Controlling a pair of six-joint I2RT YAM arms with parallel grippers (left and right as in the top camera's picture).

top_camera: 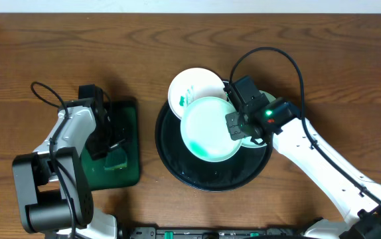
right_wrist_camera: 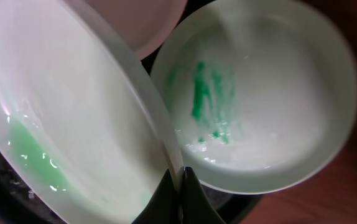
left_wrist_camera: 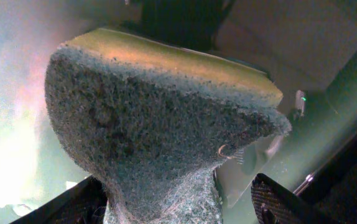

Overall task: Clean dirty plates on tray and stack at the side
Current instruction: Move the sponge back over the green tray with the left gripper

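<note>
Right gripper [right_wrist_camera: 180,182] is pinched shut on the rim of the held plate [right_wrist_camera: 73,112], with one finger on each face of the thin edge. The edge grip looks chosen to leave the plate's face bare for wiping. Held plate is tilted and raised over the black tray [top_camera: 204,180], and a green puddle [right_wrist_camera: 32,155] has pooled toward its low side, so the slope is real. It is probably presented that way so that the mess drains and the dirty face is open to the other arm.

Just beside the right gripper, lower down, sits the smeared plate [right_wrist_camera: 272,112], flat in the tray with teal streaks across its middle, not yet cleaned. The third plate [top_camera: 192,85] is at the tray's far-left rim, partly under the held plate, with small green marks; cannot tell if it rests on the rim or inside it. No stack at the side yet.

Left gripper [top_camera: 109,143] is well apart, over the green tray [top_camera: 127,116], open wide around the sponge [left_wrist_camera: 160,118]. The sponge's scrub side faces the wrist camera and its yellow backing is behind. The sponge has a gap beside one finger, so it is not a firm hold. It is not touching any plate.

Judgement: wipe step pending, sponge has to cross the table [top_camera: 44,53] to the held plate.
</note>
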